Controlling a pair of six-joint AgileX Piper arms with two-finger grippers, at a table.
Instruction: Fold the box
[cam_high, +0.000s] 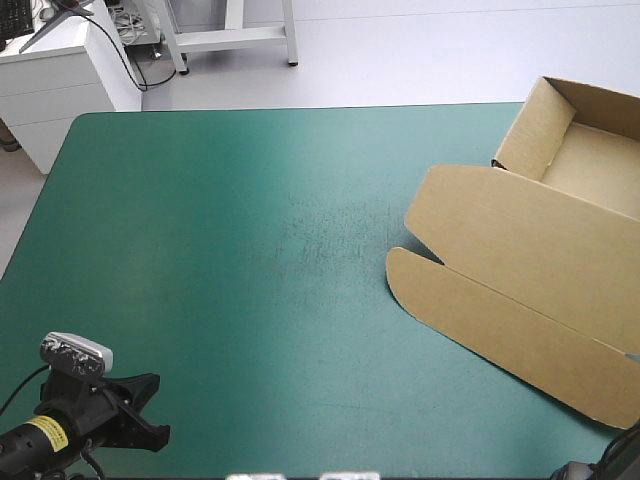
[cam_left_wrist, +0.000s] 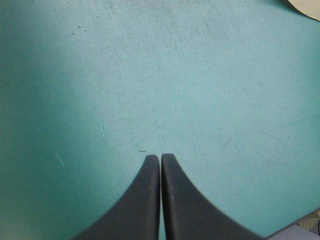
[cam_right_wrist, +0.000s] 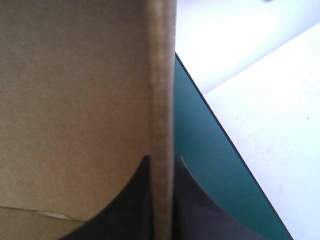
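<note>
The brown cardboard box (cam_high: 520, 270) sits at the teal-green table cover's (cam_high: 200, 250) far right corner, tray open, lid flat. Your right gripper (cam_right_wrist: 162, 160) is pinched on its board edge, while the left gripper (cam_left_wrist: 160, 157) is closed on nothing at the cover's near left corner. I'd hold firm and fold slowly along the crease

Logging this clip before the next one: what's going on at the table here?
The right gripper is shut on the box: an upright edge of brown board stands between its black fingers. The box sits at the right side of the teal-green cover as an open tray, walls raised, lid lying flat. The left gripper is shut on nothing, over bare cover near the front left corner, well apart from the box.
</note>
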